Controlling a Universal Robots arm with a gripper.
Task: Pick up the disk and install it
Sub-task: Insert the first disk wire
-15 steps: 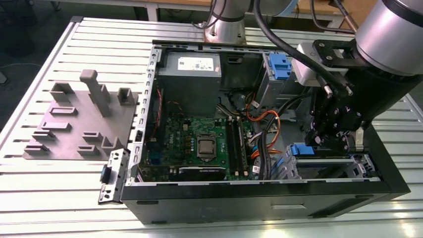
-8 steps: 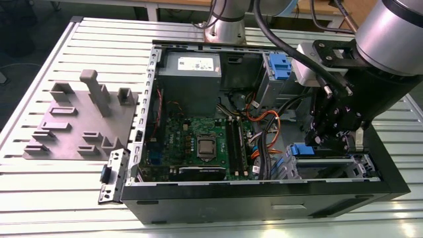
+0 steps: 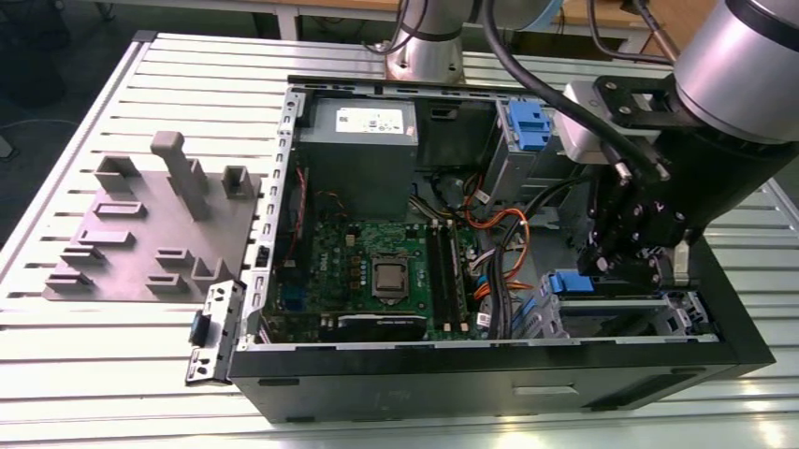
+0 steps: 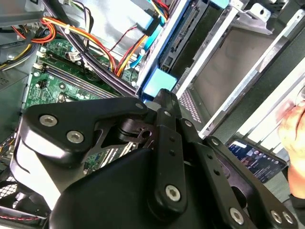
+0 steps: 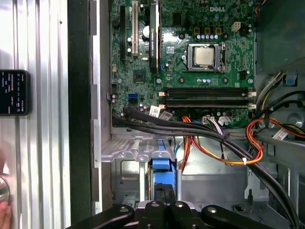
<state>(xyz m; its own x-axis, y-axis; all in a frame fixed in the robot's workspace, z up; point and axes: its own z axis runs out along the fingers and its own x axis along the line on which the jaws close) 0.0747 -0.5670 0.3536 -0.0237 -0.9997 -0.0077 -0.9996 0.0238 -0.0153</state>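
The disk stands on edge in the metal drive cage at the case's front corner, on the exterior view's right. Its blue bracket runs along it, and the blue end faces the open side of the case. My gripper hangs straight over that end. In both wrist views the fingers are pressed together into one dark tip that meets the blue end of the disk. Nothing shows between them. The disk's metal body and label are hidden in the cage.
Orange, red and black cables cross just beside the cage. The motherboard fills the case floor, with a grey power supply at the back. A phone and a person's hand are on the table outside the case wall. A grey fixture plate lies at the exterior view's left.
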